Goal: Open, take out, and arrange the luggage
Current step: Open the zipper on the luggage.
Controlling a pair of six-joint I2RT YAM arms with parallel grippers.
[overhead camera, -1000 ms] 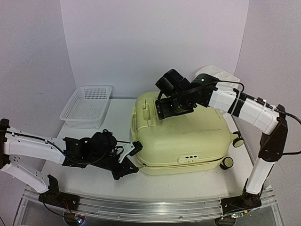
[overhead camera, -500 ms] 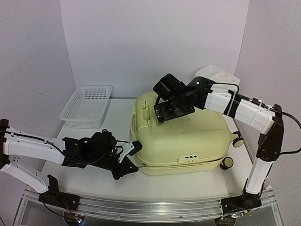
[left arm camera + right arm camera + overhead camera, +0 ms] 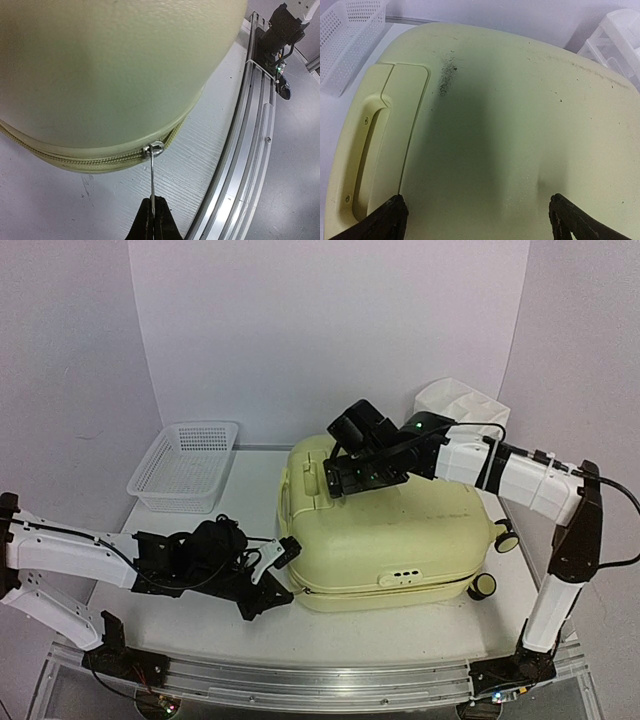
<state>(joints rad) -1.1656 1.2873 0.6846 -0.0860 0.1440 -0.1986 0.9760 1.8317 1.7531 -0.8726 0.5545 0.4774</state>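
left wrist only: left end effector clenched zipper pull of luggage | right wrist: right end effector hung released over lid, handle beside one finger

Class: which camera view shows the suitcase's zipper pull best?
Left wrist view: the zipper pull runs from the seam of the luggage into the shut left gripper, close and sharp. In the top view it is too small to make out. The right wrist view does not show it.

Left arm lies low, lower left, left pincer pinched on zipper pull; right pincer spread wide, centre frame.
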